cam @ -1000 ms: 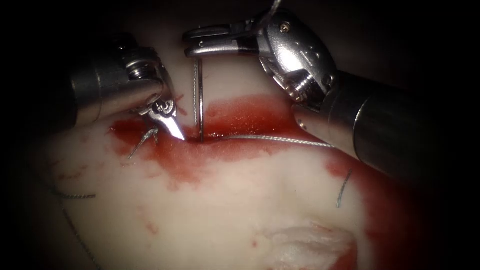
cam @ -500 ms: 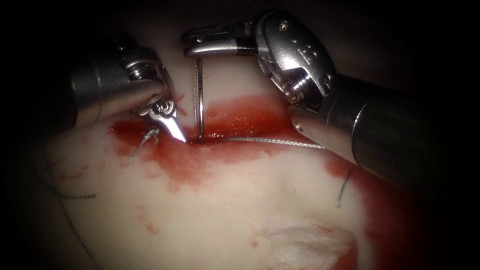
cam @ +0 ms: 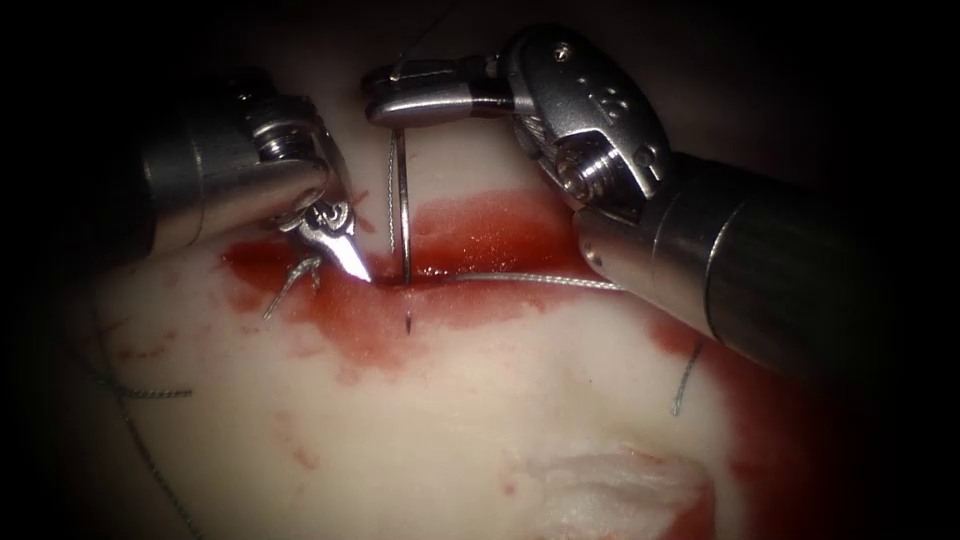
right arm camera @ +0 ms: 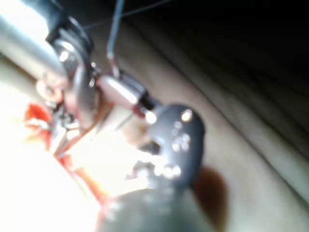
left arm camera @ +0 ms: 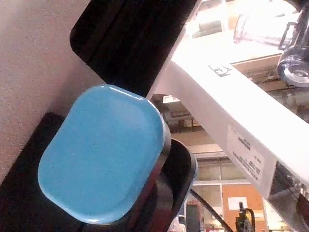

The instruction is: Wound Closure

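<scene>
With right hand pressed together on swaged end of thin curved steel needle, needle stands upright in cut; dark tip shows through pale pork tissue below cut, absent half second ago. Left hand, tips together, holds nothing, pressing cut edge, likely steadying it. Grey braided thread lies along cut rightward.

1. The right tool is of polished metal, bright and glossy, with small screws on its wrist.
2. The left tool is also of shiny metal.
3. The needle is thin, smooth steel.
4. The thread looks grey and twisted, a little matt.
5. The tissue is pale and moist; the red fluid on it is wet and glossy.
</scene>
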Available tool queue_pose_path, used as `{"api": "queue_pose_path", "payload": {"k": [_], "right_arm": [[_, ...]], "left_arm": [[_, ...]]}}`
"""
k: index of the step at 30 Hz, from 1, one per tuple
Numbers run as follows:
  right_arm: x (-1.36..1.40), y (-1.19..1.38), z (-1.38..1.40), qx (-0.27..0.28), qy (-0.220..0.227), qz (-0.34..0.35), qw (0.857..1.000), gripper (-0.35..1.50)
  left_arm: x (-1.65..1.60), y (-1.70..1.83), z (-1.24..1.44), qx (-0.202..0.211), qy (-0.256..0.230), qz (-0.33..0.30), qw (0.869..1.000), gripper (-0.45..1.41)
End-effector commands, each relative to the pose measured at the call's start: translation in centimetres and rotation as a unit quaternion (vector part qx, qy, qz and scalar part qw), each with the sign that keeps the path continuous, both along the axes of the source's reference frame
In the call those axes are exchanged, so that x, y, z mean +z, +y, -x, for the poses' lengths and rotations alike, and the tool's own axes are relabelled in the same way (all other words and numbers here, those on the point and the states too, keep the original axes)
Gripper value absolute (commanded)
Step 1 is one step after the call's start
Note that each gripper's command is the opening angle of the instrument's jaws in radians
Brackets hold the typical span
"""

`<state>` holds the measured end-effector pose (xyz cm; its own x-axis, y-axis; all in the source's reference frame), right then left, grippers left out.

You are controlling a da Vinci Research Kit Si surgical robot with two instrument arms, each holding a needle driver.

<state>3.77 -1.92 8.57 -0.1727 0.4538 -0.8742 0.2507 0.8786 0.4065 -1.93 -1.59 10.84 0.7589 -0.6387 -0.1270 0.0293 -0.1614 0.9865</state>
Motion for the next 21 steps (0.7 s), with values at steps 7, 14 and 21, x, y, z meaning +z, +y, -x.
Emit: {"api": "queue_pose_path", "payload": {"k": [7,14,21], "right_arm": [[0.03,0.08,-0.09,0.001,0.001,0.005,1.0,-0.35],[0.12,-0.04,-0.06,-0.025,-0.023,-0.103,0.994,-0.35],[0.21,-0.11,-0.01,-0.009,-0.051,-0.137,0.989,-0.35]], "left_arm": [[-0.05,0.16,0.07,-0.001,-0.001,0.003,1.0,-0.45],[-0.1,0.26,0.05,-0.025,-0.03,0.016,0.999,-0.45],[-0.4,0.56,-0.11,-0.112,-0.095,0.092,0.985,-0.45]]}}
